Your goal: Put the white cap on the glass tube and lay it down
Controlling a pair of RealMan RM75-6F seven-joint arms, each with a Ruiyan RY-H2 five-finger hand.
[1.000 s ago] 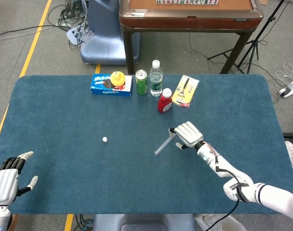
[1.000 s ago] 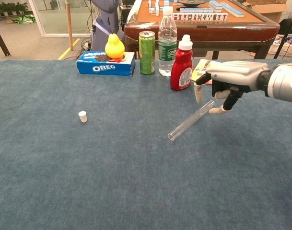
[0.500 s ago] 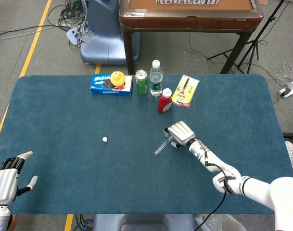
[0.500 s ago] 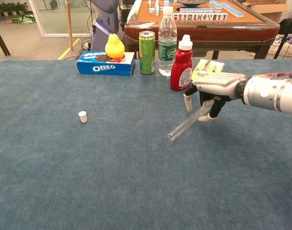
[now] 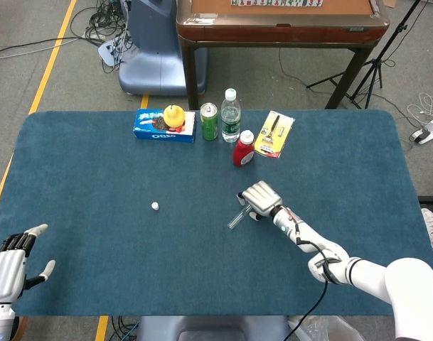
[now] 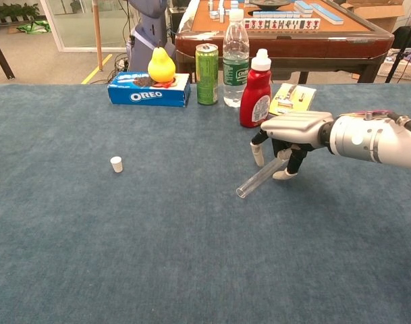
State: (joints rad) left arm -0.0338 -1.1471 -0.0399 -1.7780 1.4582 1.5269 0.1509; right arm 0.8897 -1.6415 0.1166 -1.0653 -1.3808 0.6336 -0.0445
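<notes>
The glass tube [image 5: 234,219] [image 6: 257,179] lies flat on the blue table, slanting from lower left to upper right. My right hand [image 5: 260,199] [image 6: 291,131] hovers palm down over its upper end, with the thumb on one side and the fingers on the other. The fingers stand apart around the tube, and it still rests on the cloth. A small white cap [image 5: 154,206] [image 6: 116,164] stands alone well to the left of the tube. At the near left table corner my left hand [image 5: 10,266] is spread, holds nothing, and shows only in the head view.
Along the far edge stand an Oreo box [image 5: 164,124] [image 6: 149,89] with a yellow pear [image 6: 161,65] on it, a green can [image 6: 206,65], a water bottle [image 6: 235,55], a red sauce bottle [image 6: 256,81] and a yellow packet [image 5: 274,134].
My right hand has slid left and down along the tube, from past its upper end to straddling it. Tube, cap and left hand have not moved.
</notes>
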